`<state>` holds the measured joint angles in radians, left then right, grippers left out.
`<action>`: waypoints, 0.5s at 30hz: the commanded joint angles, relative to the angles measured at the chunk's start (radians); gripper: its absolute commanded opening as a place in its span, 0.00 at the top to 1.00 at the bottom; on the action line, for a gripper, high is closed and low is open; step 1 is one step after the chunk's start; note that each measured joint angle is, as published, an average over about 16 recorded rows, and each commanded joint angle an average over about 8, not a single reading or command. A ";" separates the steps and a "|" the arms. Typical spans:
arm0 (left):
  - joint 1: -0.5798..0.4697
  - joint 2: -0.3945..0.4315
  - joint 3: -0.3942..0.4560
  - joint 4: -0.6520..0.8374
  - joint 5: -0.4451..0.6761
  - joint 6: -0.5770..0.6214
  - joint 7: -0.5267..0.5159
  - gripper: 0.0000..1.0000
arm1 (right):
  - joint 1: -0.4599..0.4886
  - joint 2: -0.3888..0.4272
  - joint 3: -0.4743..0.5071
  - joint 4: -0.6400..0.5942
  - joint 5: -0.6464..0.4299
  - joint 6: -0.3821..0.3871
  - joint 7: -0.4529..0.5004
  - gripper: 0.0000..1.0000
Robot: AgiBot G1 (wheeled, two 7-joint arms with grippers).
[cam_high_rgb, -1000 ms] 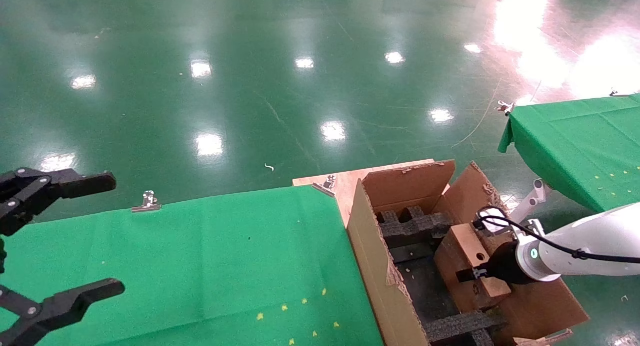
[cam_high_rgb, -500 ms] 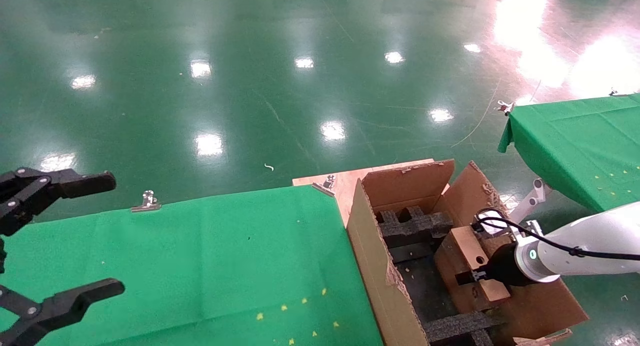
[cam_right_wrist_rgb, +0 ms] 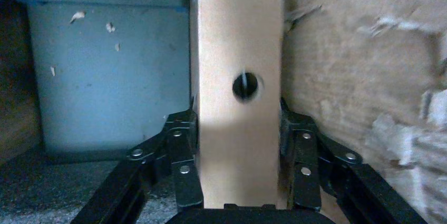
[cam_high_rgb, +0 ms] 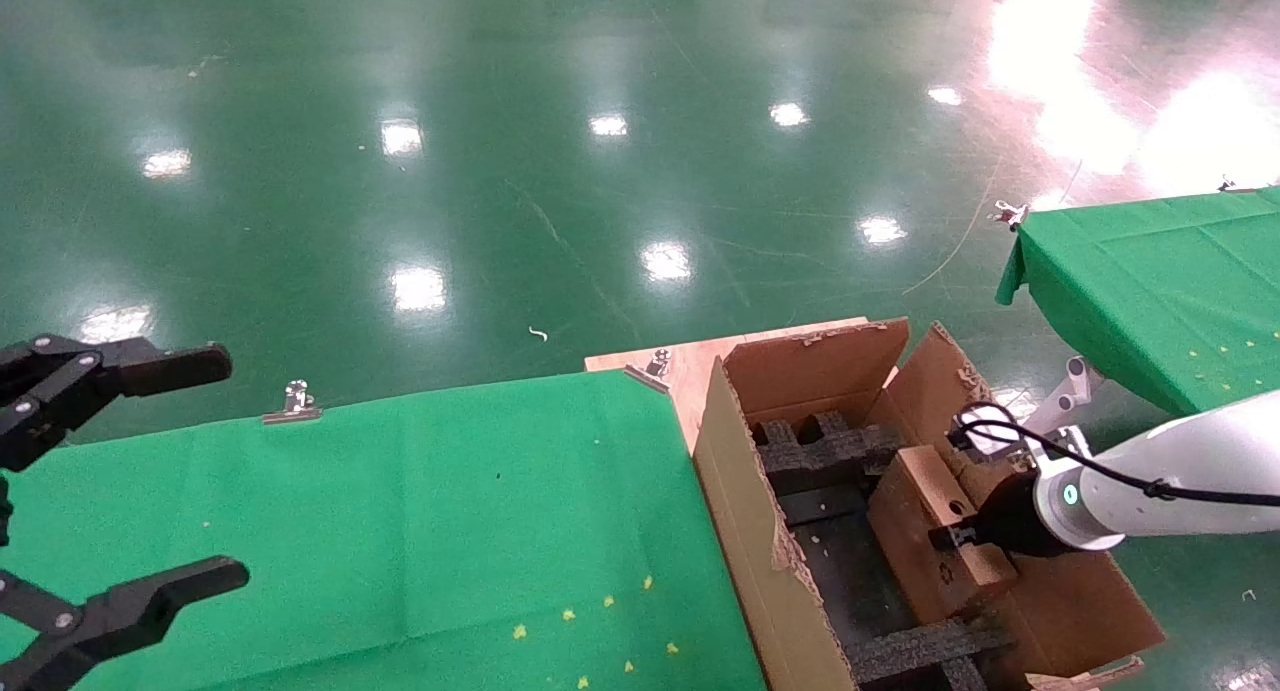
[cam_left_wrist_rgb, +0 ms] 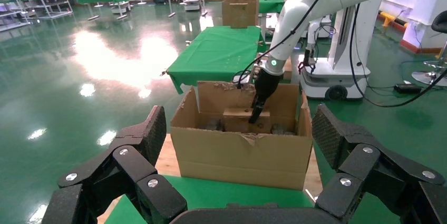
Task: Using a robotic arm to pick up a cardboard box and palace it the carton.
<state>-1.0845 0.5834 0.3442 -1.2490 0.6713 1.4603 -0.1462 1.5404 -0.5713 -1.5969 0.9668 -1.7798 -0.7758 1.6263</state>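
One second on: right gripper (cam_high_rgb: 950, 541), opening to let go of cardboard box (cam_high_rgb: 925, 531), has risen slightly inside carton (cam_high_rgb: 740, 491), box tilted between black foam inserts (cam_high_rgb: 820, 451). Placement near; release under way. Left gripper (cam_high_rgb: 120, 471) spread, idle over green counter (cam_high_rgb: 400, 511).

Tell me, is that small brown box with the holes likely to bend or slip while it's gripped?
Probably neither. The cardboard box shows flat faces where the right end effector squeezed its narrow sides, so it seems fairly stiff. Its matte card surface likely grips well. It looks light, perhaps hollow, given the punched hole. Once released in the carton it might tip, since it sits tilted.
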 commanded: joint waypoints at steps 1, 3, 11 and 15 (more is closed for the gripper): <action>0.000 0.000 0.000 0.000 0.000 0.000 0.000 0.00 | 0.004 0.000 -0.001 0.002 -0.007 -0.002 0.000 0.00; 0.000 0.000 0.000 0.000 0.000 0.000 0.000 0.00 | 0.010 0.006 -0.001 0.010 -0.014 -0.003 0.002 0.00; 0.000 0.000 0.000 0.000 0.000 0.000 0.000 0.00 | 0.092 0.034 0.029 0.066 -0.044 -0.003 0.005 0.00; 0.000 0.000 0.000 0.000 0.000 0.000 0.000 0.00 | 0.171 0.048 0.065 0.119 -0.035 -0.009 -0.024 0.00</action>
<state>-1.0846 0.5833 0.3443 -1.2490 0.6712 1.4602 -0.1462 1.7104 -0.5261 -1.5277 1.0872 -1.7903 -0.7945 1.5938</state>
